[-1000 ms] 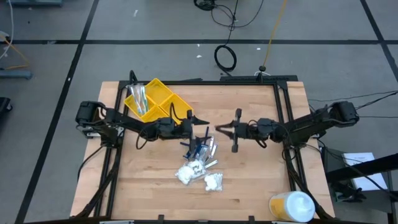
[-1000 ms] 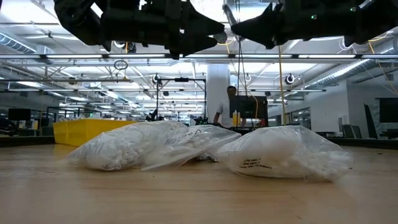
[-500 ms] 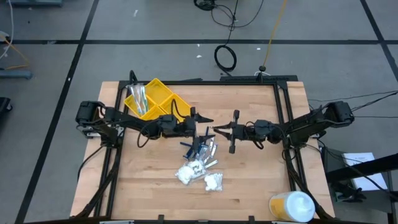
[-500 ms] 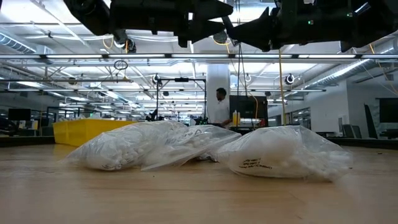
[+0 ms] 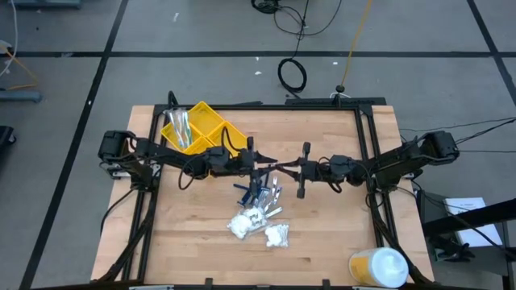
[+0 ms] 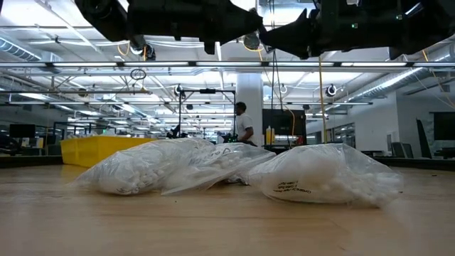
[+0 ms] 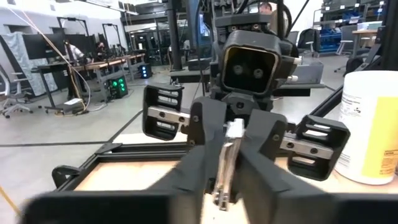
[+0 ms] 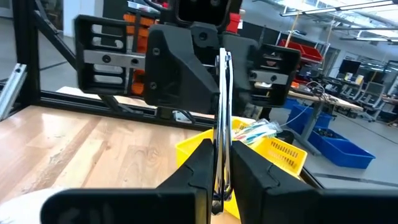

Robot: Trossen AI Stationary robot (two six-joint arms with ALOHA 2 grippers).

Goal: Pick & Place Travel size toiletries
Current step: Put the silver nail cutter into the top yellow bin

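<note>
Above the table's middle, my left gripper [image 5: 264,167] and my right gripper [image 5: 281,167] meet tip to tip, both shut on one thin silvery packet [image 7: 227,162]. It shows edge-on in the right wrist view, where the packet [image 8: 221,112] runs between the two pairs of fingers. Below them on the wood lies a heap of dark blue sticks and silvery packets [image 5: 260,192]. Two clear bags of white lumps [image 5: 246,224] [image 5: 276,234] lie nearer the front edge. My left gripper pinches the packet's near end [image 7: 222,183] between its two fingers. The fingers come level from the table's left and lie along the packet. The packet stands on edge, clear of the table. My right gripper pinches the packet's opposite end [image 8: 218,180] between its two fingers. They come about level from the table's right, along the packet. The packet spans the gap to the other gripper, on edge and lifted clear.
A yellow compartment tray [image 5: 211,122] at the far left holds silvery packets [image 5: 179,127]. A large white-and-yellow round container [image 5: 379,267] stands at the near right corner. In the low view the bags [image 6: 142,167] [image 6: 323,174] lie under both arms. A person walks in the room behind.
My left gripper has moved toward the table's right, up to the right gripper, and has shut on the packet's free end. The packet stays held by the right gripper, level and clear of the table.
</note>
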